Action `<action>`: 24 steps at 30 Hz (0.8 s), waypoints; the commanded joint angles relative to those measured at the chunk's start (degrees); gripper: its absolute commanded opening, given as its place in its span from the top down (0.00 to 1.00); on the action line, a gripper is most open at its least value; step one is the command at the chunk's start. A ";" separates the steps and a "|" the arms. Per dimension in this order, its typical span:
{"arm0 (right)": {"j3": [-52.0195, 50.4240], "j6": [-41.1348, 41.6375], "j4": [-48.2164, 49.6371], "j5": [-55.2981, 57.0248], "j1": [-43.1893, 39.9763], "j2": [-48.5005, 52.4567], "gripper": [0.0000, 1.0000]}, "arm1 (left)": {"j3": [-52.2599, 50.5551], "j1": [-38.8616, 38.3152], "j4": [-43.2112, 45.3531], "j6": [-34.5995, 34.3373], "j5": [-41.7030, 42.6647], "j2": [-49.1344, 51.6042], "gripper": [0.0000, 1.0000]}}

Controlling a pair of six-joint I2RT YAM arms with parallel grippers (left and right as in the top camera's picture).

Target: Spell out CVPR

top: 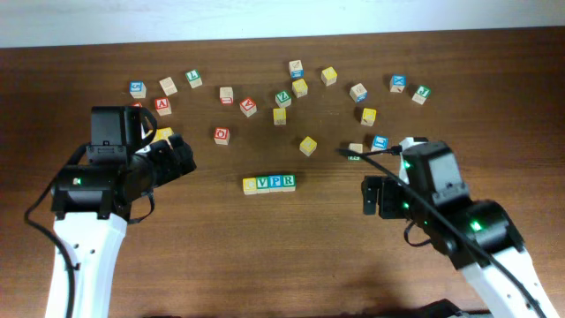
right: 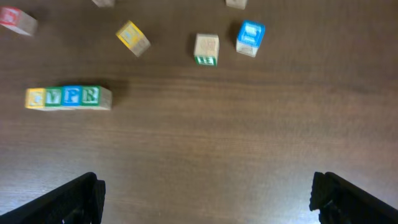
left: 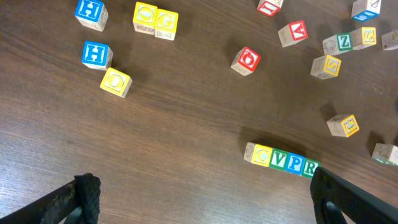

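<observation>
A row of four letter blocks [top: 268, 184] lies touching side by side at the table's middle: yellow C, green V, blue P, green R. The row also shows in the left wrist view [left: 283, 162] and in the right wrist view [right: 67, 98]. My left gripper [left: 202, 200] is open and empty, to the left of the row. My right gripper [right: 205, 198] is open and empty, to the right of the row. In the overhead view the left gripper [top: 179, 155] and the right gripper [top: 373, 196] both stand clear of the row.
Many loose letter blocks lie scattered across the far half of the wooden table [top: 282, 256], among them a red block [top: 222, 135], a yellow block [top: 307, 146] and a blue block [top: 380, 141]. Two blue H blocks [left: 96, 55] lie near the left arm.
</observation>
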 commanded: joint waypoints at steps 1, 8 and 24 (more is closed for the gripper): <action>-6.29 -7.13 6.84 0.90 -0.46 -6.03 0.02 | -0.07 0.20 0.04 -0.72 -0.59 -0.28 0.01; -33.27 -7.10 32.00 -0.15 -10.71 -36.35 0.02 | -0.07 0.20 0.04 -0.72 -0.59 -0.28 0.01; -57.18 -15.56 59.60 -8.00 -13.07 -57.75 0.02 | -0.07 0.20 0.02 -0.72 -0.59 -0.28 0.01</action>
